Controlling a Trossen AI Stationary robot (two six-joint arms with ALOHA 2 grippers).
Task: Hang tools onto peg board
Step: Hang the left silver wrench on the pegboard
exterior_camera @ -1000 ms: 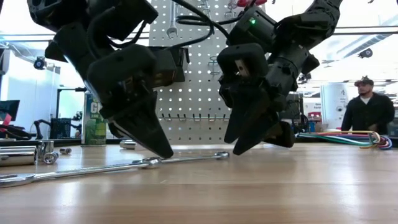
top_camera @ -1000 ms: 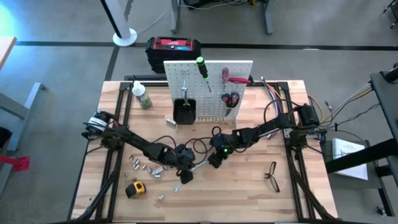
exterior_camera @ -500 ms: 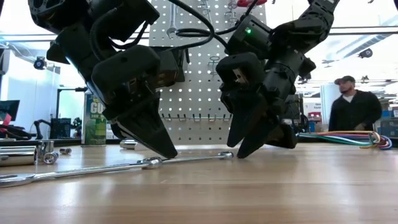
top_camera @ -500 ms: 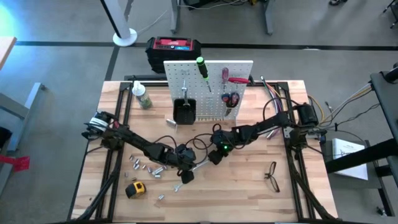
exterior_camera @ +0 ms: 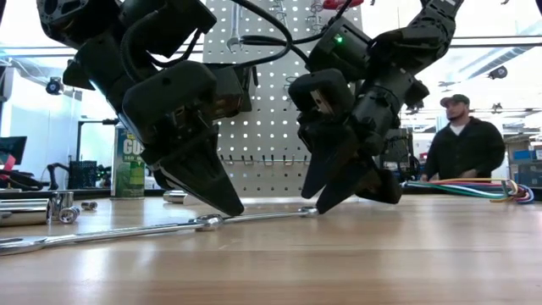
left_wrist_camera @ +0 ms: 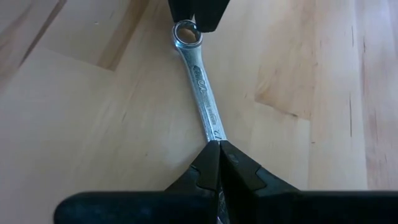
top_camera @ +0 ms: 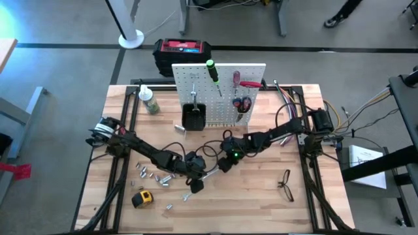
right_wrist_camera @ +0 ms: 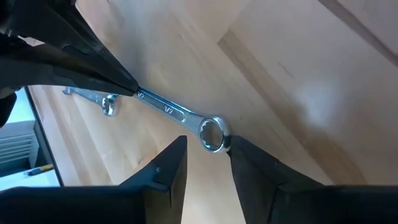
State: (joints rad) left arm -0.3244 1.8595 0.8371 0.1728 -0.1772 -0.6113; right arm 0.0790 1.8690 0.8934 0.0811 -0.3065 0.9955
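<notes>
A silver wrench (top_camera: 210,173) lies flat on the wooden table in front of the white peg board (top_camera: 219,91). My left gripper (top_camera: 196,181) is shut on the wrench's shaft. My right gripper (right_wrist_camera: 208,158) is open, with one finger on either side of the wrench's ring end (right_wrist_camera: 213,134). It also shows in the low view (exterior_camera: 318,199). A green screwdriver (top_camera: 211,68), a red screwdriver (top_camera: 236,81) and red-handled pliers (top_camera: 242,104) hang on the board. My left gripper pinches the wrench's shaft (left_wrist_camera: 214,132) between its two shut fingertips, about midway along it. The fingers slant down from the table's left and point along the shaft. The wrench lies flat on the table. My right gripper: I cannot tell whether its fingers touch the ring end.
A second wrench (right_wrist_camera: 93,96) lies just beyond my left gripper. Several sockets (top_camera: 153,175), a yellow tape measure (top_camera: 142,198), black glasses (top_camera: 285,184) and a small bottle (top_camera: 149,101) lie on the table. A black bin (top_camera: 193,116) sits on the board. A person (exterior_camera: 461,148) stands behind.
My right gripper has moved a little toward the table's left, closing in over the wrench's ring end. My left gripper and the wrench have stayed in place. The person behind the table has walked across the room.
</notes>
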